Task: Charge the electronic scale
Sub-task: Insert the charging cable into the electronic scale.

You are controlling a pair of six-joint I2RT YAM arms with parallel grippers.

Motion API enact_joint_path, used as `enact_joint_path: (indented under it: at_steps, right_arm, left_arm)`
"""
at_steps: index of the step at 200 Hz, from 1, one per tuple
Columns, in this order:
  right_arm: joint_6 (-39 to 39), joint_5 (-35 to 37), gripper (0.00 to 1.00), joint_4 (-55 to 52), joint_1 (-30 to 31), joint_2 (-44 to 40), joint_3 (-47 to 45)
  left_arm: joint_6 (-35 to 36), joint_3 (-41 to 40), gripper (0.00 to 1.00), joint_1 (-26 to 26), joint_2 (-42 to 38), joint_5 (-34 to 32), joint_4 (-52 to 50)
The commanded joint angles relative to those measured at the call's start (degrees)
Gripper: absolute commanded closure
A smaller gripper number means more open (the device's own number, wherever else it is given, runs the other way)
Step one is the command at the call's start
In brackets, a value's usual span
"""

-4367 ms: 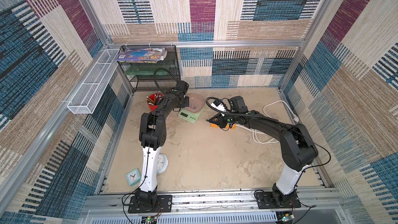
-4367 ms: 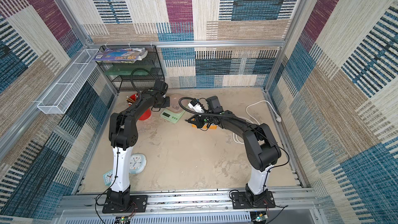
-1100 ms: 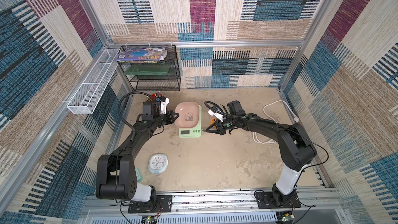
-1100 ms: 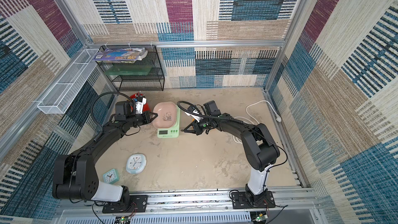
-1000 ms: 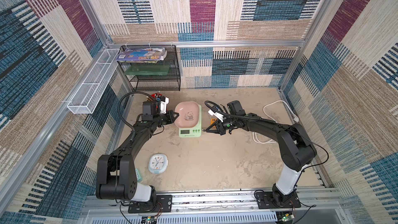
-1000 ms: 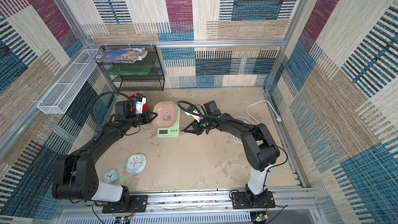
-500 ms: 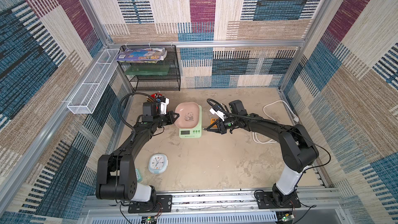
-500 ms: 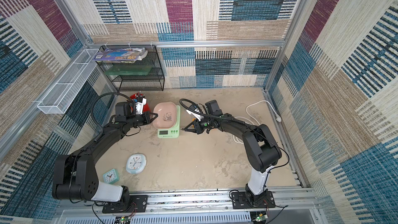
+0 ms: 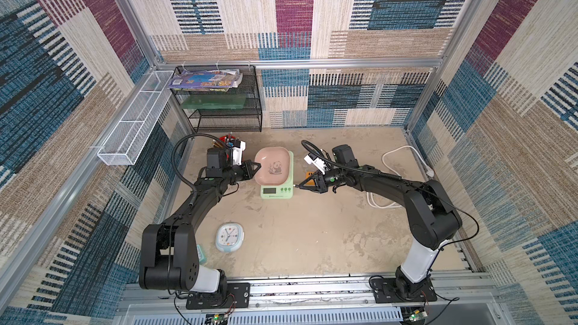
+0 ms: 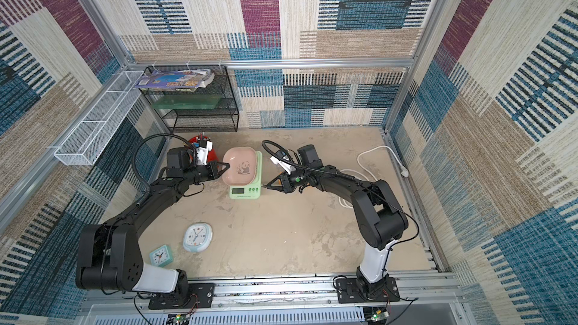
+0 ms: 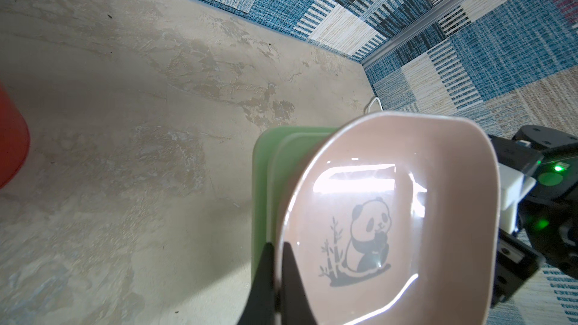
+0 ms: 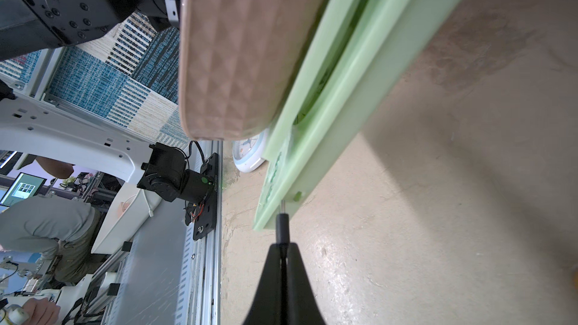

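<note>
Electronic scale point(image 9: 277, 191) sits toward the far middle of a mottled beige floor point(image 9: 312, 236), enclosed by patchwork carpet walls point(image 9: 344, 104). Left gripper point(image 9: 258, 167) is clenched on its panda tray point(image 9: 272, 164) at the left rim; right gripper point(image 9: 301, 185) pinches a black plug point(image 12: 282, 226) whose tip meets the scale's right side. A blue clock point(image 9: 230, 236) lies nearer; a white cable point(image 9: 406, 147) coils far right.

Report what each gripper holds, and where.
The left gripper pinches the panda tray by its rim; the right gripper grips the black plug by its rear, tip at the electronic scale.

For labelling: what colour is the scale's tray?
Pinkish-beige tray, panda print; left wrist view shows it best.
</note>
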Motion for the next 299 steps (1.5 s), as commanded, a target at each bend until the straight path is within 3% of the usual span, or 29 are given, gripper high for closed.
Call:
enact_joint_path:
  at_steps: [1, 299]
  right_arm:
    - [1.9, -0.74, 1.0, 2.81, 0.06, 0.64, 0.31]
    - [1.86, 2.19, 1.0, 2.66, 0.24, -0.27, -0.17]
  left_arm:
    - [-1.96, -0.1, 1.0, 0.09, -0.45, 2.16, 3.79]
    - [-2.46, 0.39, 1.0, 0.0, -1.32, 4.41, 4.78]
